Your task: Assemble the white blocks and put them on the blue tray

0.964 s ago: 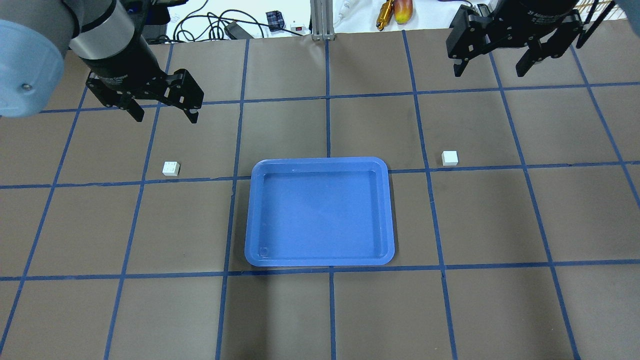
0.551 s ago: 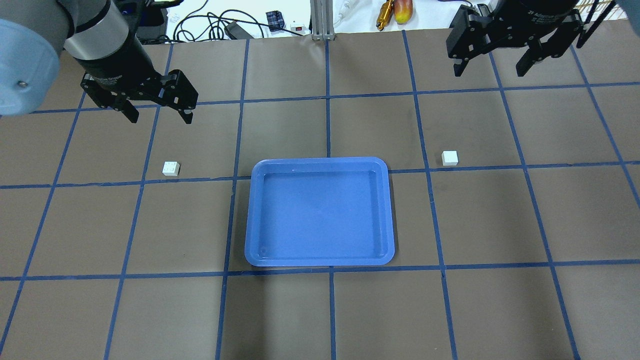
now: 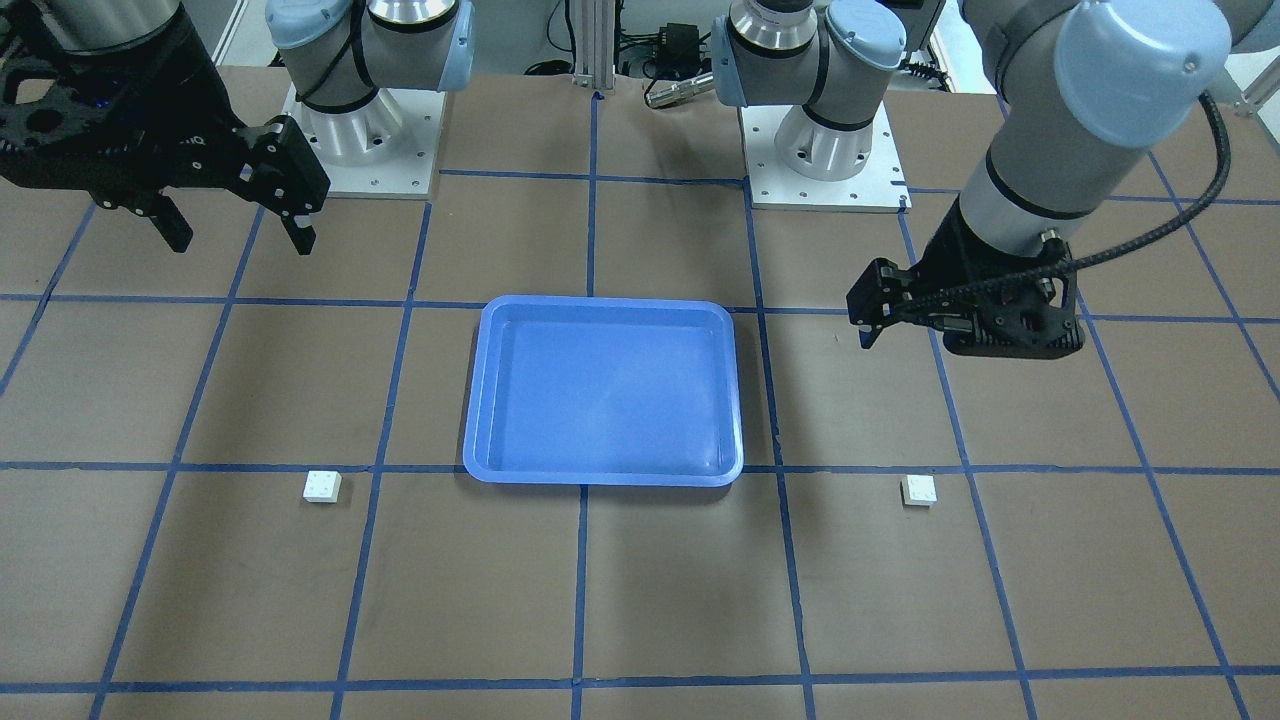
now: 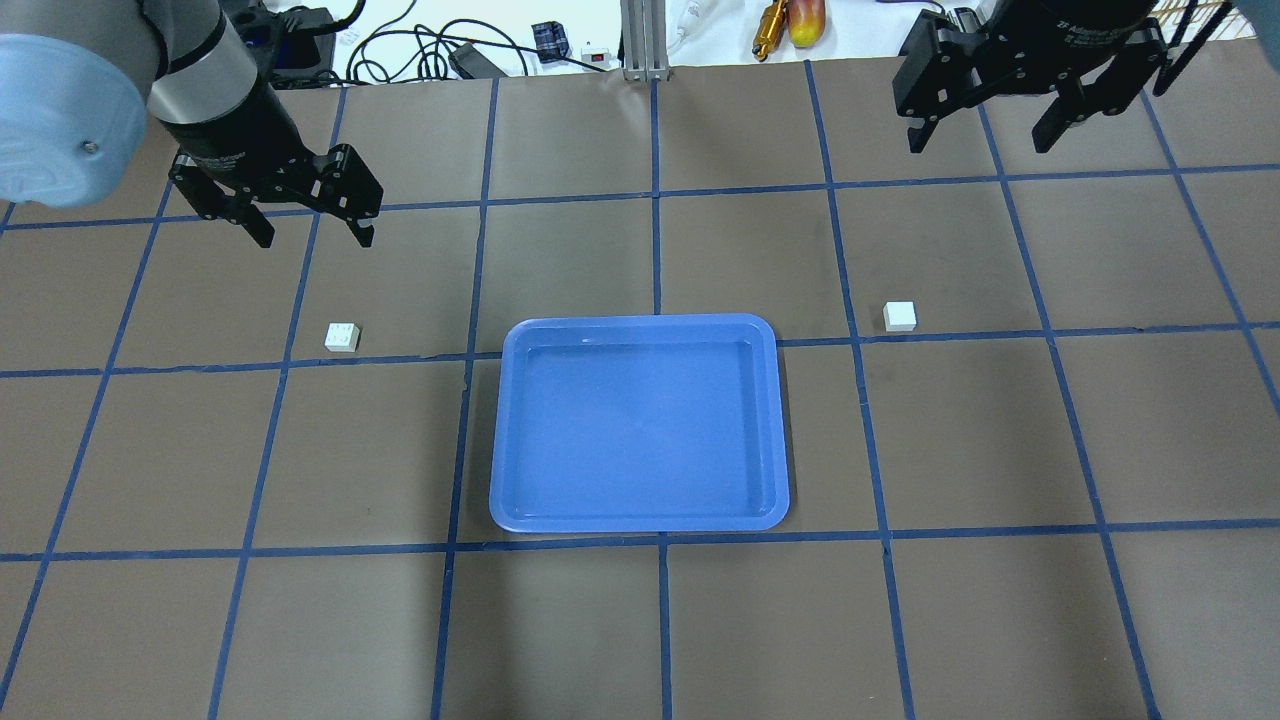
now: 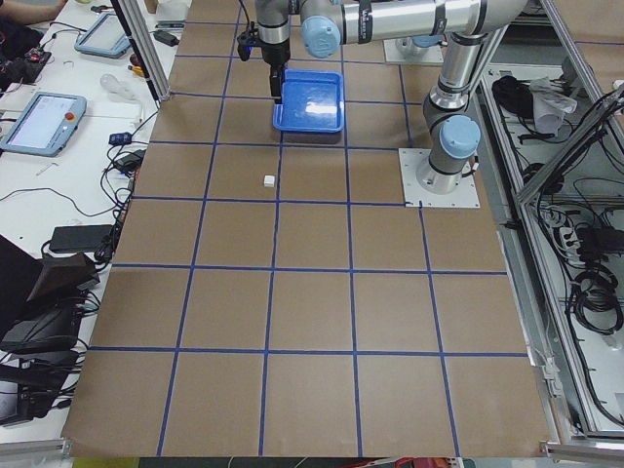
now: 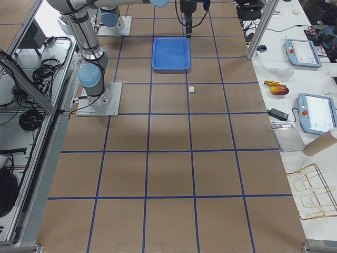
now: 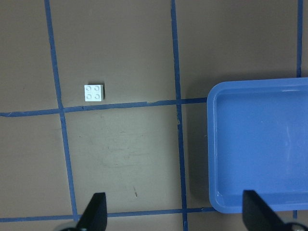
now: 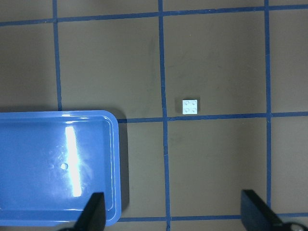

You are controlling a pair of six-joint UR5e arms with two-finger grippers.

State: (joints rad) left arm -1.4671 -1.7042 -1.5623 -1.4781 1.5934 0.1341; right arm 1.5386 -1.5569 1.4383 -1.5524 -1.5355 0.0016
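Two white blocks lie apart on the table, either side of the blue tray (image 4: 640, 326). The left block (image 4: 342, 337) also shows studs-up in the left wrist view (image 7: 94, 93). The right block (image 4: 900, 316) also shows studs-up in the right wrist view (image 8: 191, 106). My left gripper (image 4: 315, 235) is open and empty, raised behind the left block. My right gripper (image 4: 980, 140) is open and empty, high over the table, behind the right block. The tray is empty.
The table is brown with a blue tape grid. Cables, a metal post and small items lie beyond its far edge (image 4: 640, 50). Both arm bases (image 3: 820, 150) stand on white plates on the robot's side of the tray.
My left gripper has shifted a little to the left and down, still open. The right gripper, the blocks and the tray have not moved.
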